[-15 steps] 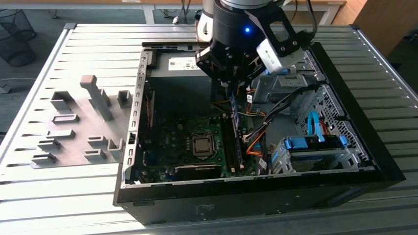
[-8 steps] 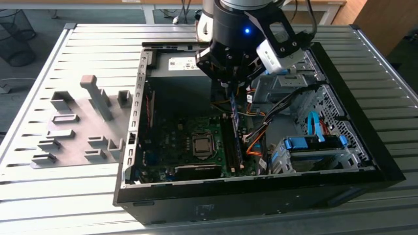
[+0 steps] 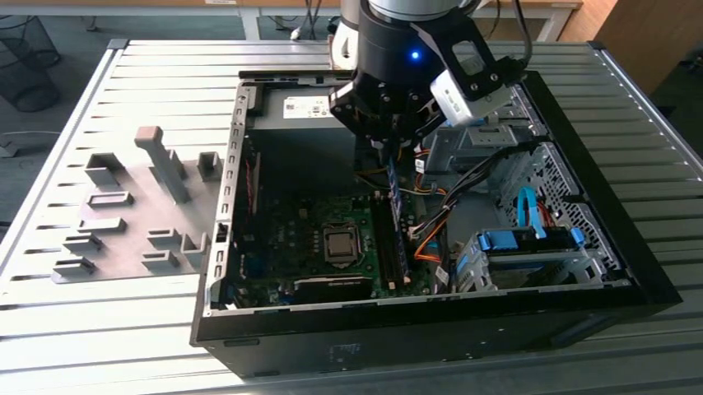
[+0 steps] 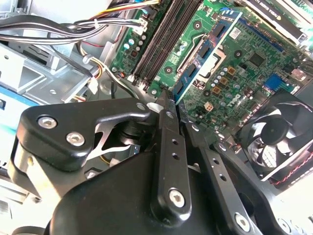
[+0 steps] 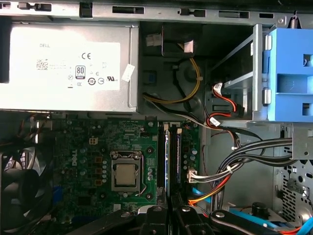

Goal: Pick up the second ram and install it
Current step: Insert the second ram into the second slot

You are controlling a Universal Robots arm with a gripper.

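We see the arm reaching down into the open computer case (image 3: 220, 247), which lies on a slatted metal table (image 3: 110, 329). The gripper (image 3: 393, 144) hangs over the far end of the memory slots (image 5: 168, 156), and in the second wrist view its two black fingers (image 4: 168, 147) are drawn close together, almost edge to edge, with the second ram clamped between them.

The second ram (image 3: 397, 230) is held on edge above the slot row of the motherboard (image 3: 296, 239), a thin blue strip running from the far side towards the near side, just to the exterior view's right of the processor socket (image 3: 342, 245). In the first wrist view we see it as a narrow blue line (image 5: 172, 159) between the black slots, directly ahead of the fingertips.

The power supply (image 5: 68, 68) sits at the far wall of the case, and a bundle of cables (image 3: 439, 222) runs beside the slots. Grey holder blocks (image 3: 121, 222) stand on the table to the exterior view's left of the case, well apart from the gripper
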